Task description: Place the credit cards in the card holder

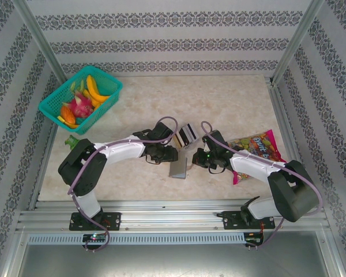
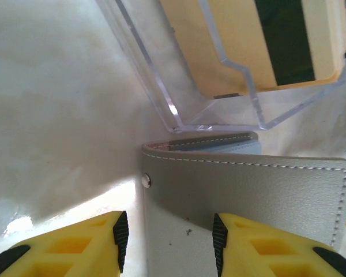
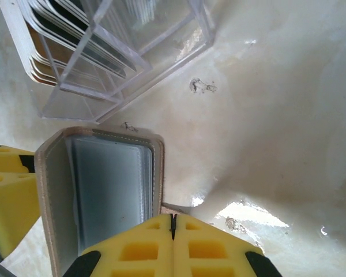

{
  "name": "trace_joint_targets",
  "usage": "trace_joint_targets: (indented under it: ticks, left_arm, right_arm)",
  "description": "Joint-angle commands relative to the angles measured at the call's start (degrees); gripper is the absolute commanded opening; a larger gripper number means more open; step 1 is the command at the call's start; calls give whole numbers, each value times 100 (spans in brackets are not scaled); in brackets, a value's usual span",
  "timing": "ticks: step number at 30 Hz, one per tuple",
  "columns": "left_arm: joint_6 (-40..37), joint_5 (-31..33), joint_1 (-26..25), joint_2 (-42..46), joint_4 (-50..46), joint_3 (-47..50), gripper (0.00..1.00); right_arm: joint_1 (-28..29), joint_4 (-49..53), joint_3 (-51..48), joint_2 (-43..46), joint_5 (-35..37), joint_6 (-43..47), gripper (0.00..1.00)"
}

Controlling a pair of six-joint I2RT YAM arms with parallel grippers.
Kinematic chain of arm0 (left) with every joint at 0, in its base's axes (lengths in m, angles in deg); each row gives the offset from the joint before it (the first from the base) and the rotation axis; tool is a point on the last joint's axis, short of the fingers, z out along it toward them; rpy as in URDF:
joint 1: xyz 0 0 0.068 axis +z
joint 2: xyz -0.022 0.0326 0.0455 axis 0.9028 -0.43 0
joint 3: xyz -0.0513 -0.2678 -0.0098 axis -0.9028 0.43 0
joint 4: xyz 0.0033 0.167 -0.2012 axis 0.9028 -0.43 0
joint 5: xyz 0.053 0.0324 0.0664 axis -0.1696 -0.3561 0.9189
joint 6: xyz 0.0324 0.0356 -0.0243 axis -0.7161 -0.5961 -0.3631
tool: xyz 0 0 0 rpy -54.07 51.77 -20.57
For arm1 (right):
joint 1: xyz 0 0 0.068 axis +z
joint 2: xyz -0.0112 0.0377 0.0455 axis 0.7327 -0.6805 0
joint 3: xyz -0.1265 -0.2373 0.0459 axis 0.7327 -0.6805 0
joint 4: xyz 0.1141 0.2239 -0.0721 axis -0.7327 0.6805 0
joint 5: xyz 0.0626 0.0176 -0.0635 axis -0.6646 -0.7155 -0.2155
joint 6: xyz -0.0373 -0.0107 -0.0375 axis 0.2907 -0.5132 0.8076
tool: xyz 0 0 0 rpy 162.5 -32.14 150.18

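The grey card holder [image 1: 177, 168] stands open on the table between my two grippers. Just behind it, the credit cards [image 1: 187, 134] stand packed in a small clear tray [image 2: 161, 98]; the front card [image 2: 230, 46] is tan with a black stripe. My left gripper [image 2: 169, 242] is open and straddles the side edge of the holder's stitched cover [image 2: 248, 196]. My right gripper [image 3: 173, 222] is shut beside the holder's clear inner sleeves [image 3: 109, 184]. A thin tan flap edge [image 3: 181, 208] meets its tips; I cannot tell whether it is pinched.
A teal basket of toy fruit [image 1: 81, 98] sits at the back left, with a green item [image 1: 72, 140] near the left arm. A colourful candy bag [image 1: 256, 144] lies under the right arm. Patterned walls and metal rails enclose the table.
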Motion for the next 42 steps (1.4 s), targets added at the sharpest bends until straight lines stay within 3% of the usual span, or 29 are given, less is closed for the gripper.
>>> trace_joint_targets:
  ticks: [1, 13, 22, 28, 34, 37, 42]
  left_arm:
    - [-240, 203, -74, -189, -410, -233, 45]
    - [175, 344, -306, -518, -115, -68, 43]
    - [644, 483, -330, -397, 266, 238, 39]
    - [771, 523, -330, -329, 355, 346, 35]
    - [794, 511, -330, -312, 362, 355, 34]
    - [798, 507, -334, -316, 362, 355, 34]
    - [792, 484, -330, -322, 391, 356, 34]
  right_arm:
    - [-46, 130, 147, 99, -78, 85, 6]
    - [25, -66, 191, 189, -391, -47, 8]
    - [447, -463, 392, -381, -657, -255, 12]
    - [571, -361, 548, -731, -576, -322, 29]
    - [352, -204, 440, -166, -709, -265, 38]
    - [175, -105, 305, 158, -696, -258, 38]
    - [-1, 451, 290, 208, -376, -25, 21]
